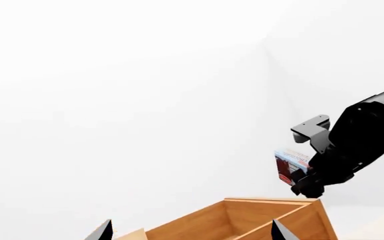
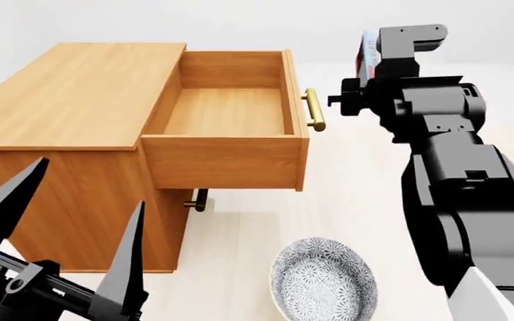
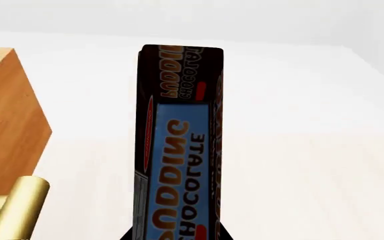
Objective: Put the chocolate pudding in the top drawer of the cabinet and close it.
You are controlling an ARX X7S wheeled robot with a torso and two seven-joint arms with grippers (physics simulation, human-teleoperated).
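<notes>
The chocolate pudding (image 3: 178, 165), a thin carton with a light blue face and dark brown sides, is held upright in my shut right gripper (image 3: 176, 236). In the head view, the pudding (image 2: 364, 52) and right gripper (image 2: 371, 83) hover to the right of the brass handle (image 2: 313, 110) of the top drawer (image 2: 225, 110). That drawer is pulled open and looks empty. The cabinet (image 2: 69, 93) stands at the left. My left gripper (image 2: 65, 234) is open and empty, low in front of the cabinet. The left wrist view shows the drawer (image 1: 245, 220) and the pudding (image 1: 289, 162).
A patterned grey bowl (image 2: 324, 281) sits on the pale floor in front of the cabinet. The lower drawer's handle (image 2: 199, 199) shows under the open top drawer. The brass handle (image 3: 12, 205) is close to the pudding in the right wrist view.
</notes>
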